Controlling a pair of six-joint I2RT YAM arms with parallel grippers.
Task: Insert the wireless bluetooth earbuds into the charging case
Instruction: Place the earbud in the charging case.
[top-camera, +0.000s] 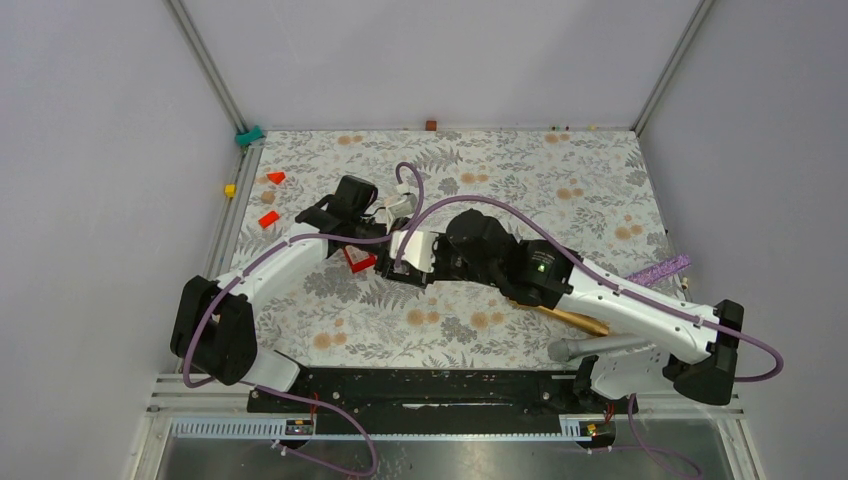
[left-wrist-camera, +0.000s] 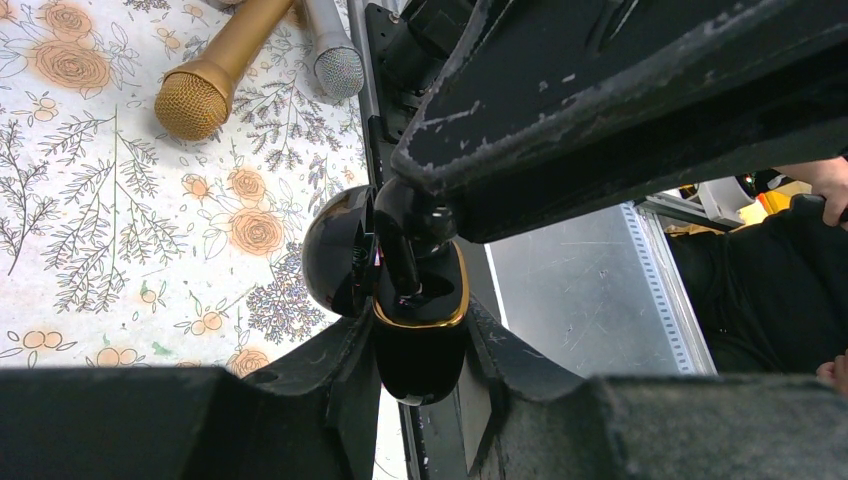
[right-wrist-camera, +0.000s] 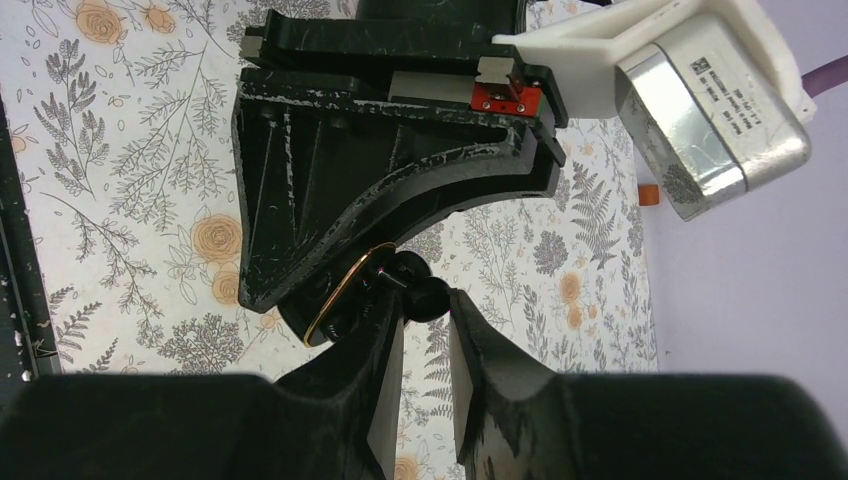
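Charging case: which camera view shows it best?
Left wrist: the charging case sits centre frame, lid open, gold rim clear, clamped between the left fingers. Right wrist shows only part of its black shell and gold rim. Top external does not show it.

- Top external: set high above and behind the arm bases, it looks steeply down toward the far wall and takes in the whole floral-print tablecloth (top-camera: 560, 170).
- Left wrist: sits very close over the left arm's black fingers (left-wrist-camera: 330, 380), facing near and right, toward the gold mesh-headed microphone (left-wrist-camera: 205, 85).
- Right wrist: sits equally close over the right arm's black fingers (right-wrist-camera: 375, 370), facing far and left.
- Shared: both wrist views meet on the glossy black gold-rimmed charging case (left-wrist-camera: 415, 330) (right-wrist-camera: 340, 310). The top view also shows the microphone (top-camera: 575, 320), near right.
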